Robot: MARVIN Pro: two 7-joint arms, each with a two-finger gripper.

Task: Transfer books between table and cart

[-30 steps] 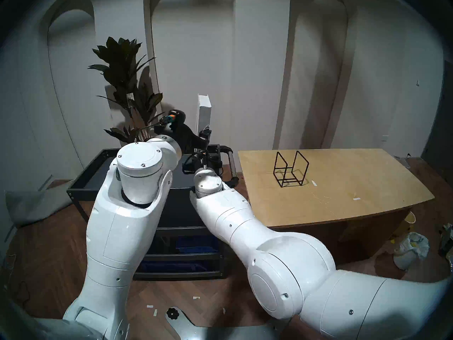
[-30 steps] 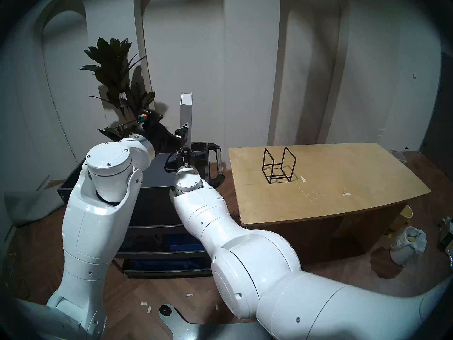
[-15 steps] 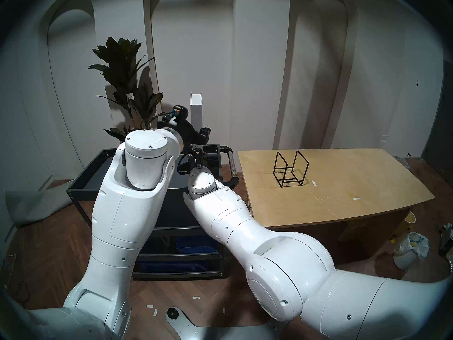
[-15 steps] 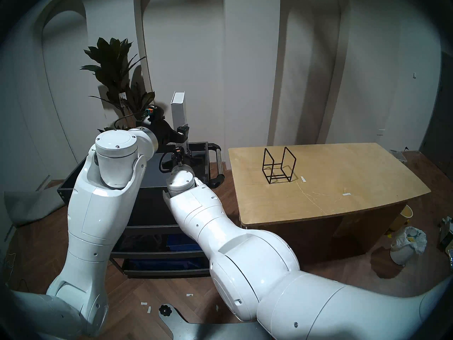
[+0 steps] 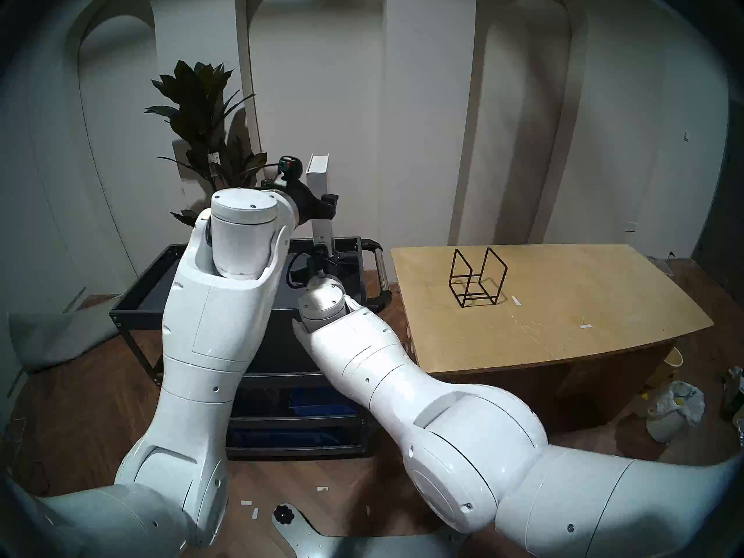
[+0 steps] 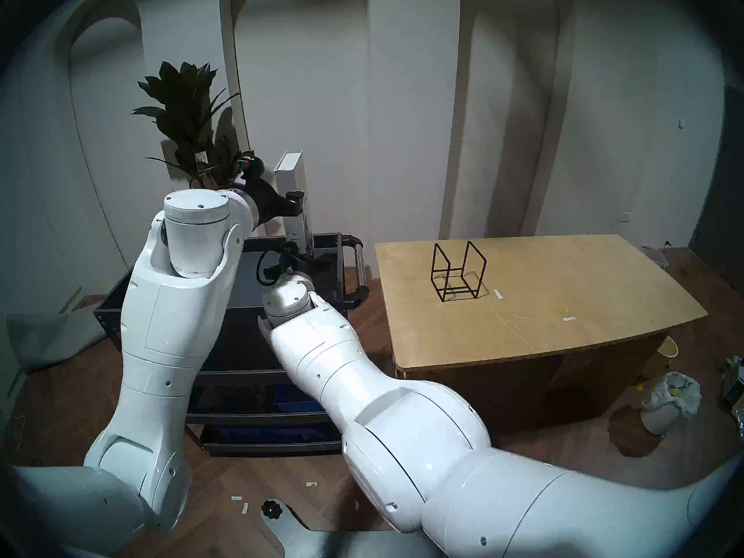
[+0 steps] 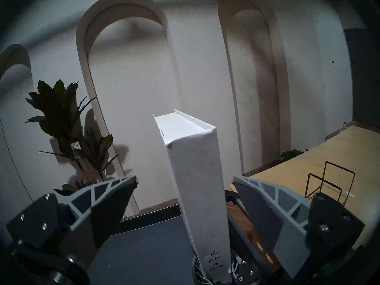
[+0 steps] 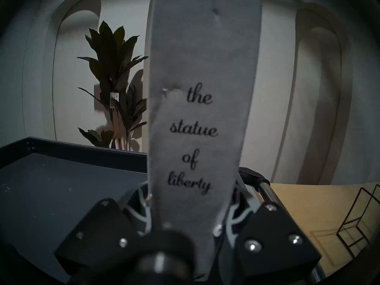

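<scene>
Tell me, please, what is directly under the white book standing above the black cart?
Under the tall white hardcover book, the right gripper has its jaws shut on the bottom end, above the black metal cart and its dark tray. The book's bottom edge is hidden by the gripper, so any contact with the tray cannot be seen.

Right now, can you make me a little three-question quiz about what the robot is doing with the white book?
1. True or false: the left gripper is squeezing the book.
2. Which gripper holds the bottom of the book? A) the left gripper B) the right gripper C) neither
3. Fill in: the empty black wire rack stands on the ____.

Key:
1. False. Its fingers are spread apart on both sides of the book, not touching it.
2. B. It grips the upright book at its lower end, above the cart.
3. Table.
</scene>
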